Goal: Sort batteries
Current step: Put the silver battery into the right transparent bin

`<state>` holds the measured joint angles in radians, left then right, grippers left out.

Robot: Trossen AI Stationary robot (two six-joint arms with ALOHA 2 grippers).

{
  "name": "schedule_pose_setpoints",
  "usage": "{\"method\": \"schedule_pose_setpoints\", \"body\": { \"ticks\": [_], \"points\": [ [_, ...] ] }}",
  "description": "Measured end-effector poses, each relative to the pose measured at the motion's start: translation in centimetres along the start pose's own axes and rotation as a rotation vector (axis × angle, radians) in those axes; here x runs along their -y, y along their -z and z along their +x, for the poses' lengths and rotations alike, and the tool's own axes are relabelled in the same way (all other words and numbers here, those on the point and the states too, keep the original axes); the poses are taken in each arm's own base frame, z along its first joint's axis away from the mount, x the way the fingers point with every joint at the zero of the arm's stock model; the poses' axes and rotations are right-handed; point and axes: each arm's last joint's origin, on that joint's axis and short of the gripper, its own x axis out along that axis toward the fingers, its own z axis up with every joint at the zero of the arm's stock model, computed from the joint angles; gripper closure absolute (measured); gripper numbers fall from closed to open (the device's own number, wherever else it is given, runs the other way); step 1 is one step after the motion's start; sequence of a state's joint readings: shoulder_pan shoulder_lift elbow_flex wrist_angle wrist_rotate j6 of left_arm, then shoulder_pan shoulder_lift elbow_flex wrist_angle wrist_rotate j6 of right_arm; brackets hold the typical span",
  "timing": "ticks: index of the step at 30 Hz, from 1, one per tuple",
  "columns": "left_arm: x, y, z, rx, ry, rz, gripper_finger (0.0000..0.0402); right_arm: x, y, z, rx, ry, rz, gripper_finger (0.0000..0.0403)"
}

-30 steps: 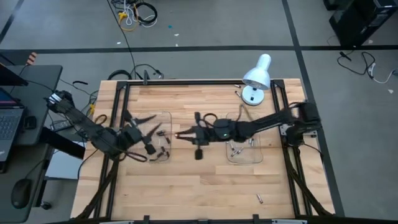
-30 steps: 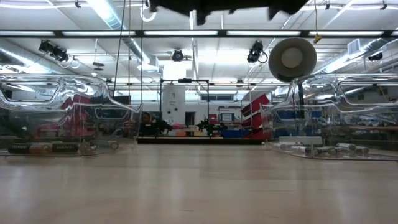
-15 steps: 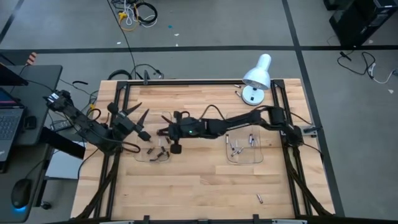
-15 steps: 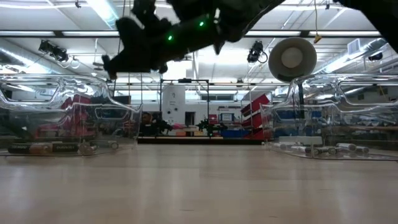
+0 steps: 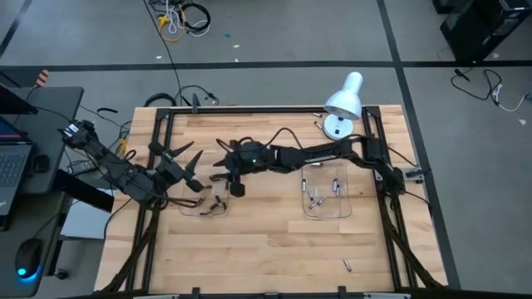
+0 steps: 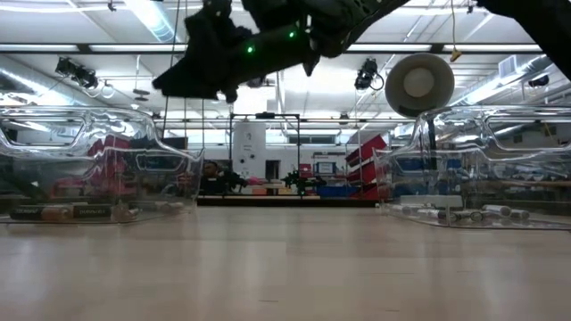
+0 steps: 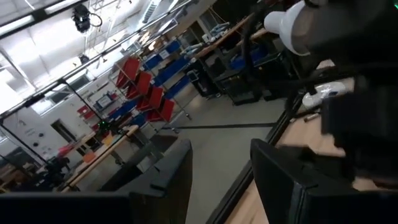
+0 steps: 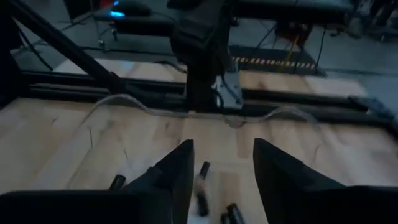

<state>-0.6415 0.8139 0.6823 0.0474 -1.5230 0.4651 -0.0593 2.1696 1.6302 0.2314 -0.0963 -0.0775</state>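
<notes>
Two clear trays stand on the wooden table. The left tray (image 5: 204, 156) holds a few dark batteries (image 5: 213, 201), which show at its bottom (image 6: 71, 212) in the low view. The right tray (image 5: 326, 193) holds silver batteries (image 5: 314, 198). My right gripper (image 5: 218, 156) hangs open above the left tray. Under the gap between its fingers (image 8: 222, 149) a blurred battery (image 8: 202, 179) shows, clear of them; whether it lies there or falls I cannot tell. My left gripper (image 5: 184, 153) stands open at the tray's left side, with nothing in it (image 7: 221, 186).
A white lamp (image 5: 343, 101) stands at the far edge behind the right tray. One loose battery (image 5: 346, 265) lies near the table's front right. The black frame rails (image 5: 158, 133) run along the table's sides. Bare wood lies between the trays and in front of them.
My right gripper has travelled from the gap between the trays toward the table's left edge and now hangs over the left tray; its fingers, together a second ago, now stand apart. My left gripper has drawn back a little from over the tray toward the left edge.
</notes>
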Motion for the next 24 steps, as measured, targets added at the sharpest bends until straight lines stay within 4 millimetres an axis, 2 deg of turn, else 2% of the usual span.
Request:
{"method": "schedule_pose_setpoints", "body": {
  "ticks": [3, 6, 10, 15, 17, 19, 24],
  "points": [
    [0.0, 0.0, 0.0, 0.004, 0.009, -0.02, 0.024, 0.0, -1.5, -1.6, -0.045, -0.003, -0.051, 0.0258],
    [0.2, 0.0, 0.0, 0.03, 0.067, -0.036, 0.024, -0.5, -4.0, -5.3, -0.174, 0.018, -0.097, 0.0269],
    [0.6, -0.2, -0.1, 0.089, 0.199, -0.052, 0.024, -2.1, -7.5, -13.1, -0.381, 0.049, -0.113, 0.0281],
    [1.1, -0.4, 0.0, 0.149, 0.349, -0.074, 0.024, -5.0, -11.2, -23.4, -0.424, 0.033, 0.118, 0.0285],
    [1.2, -0.3, 0.1, 0.153, 0.364, -0.069, 0.024, -6.9, -11.6, -26.8, -0.468, -0.005, 0.185, 0.0285],
    [1.4, -0.3, 0.4, 0.145, 0.356, -0.069, 0.024, -8.9, -11.1, -29.4, -0.557, -0.023, 0.239, 0.0286],
    [2.1, -0.2, 0.9, 0.123, 0.339, -0.046, 0.024, -13.7, -9.9, -33.2, -0.697, 0.029, 0.43, 0.0288]
  ]
}}
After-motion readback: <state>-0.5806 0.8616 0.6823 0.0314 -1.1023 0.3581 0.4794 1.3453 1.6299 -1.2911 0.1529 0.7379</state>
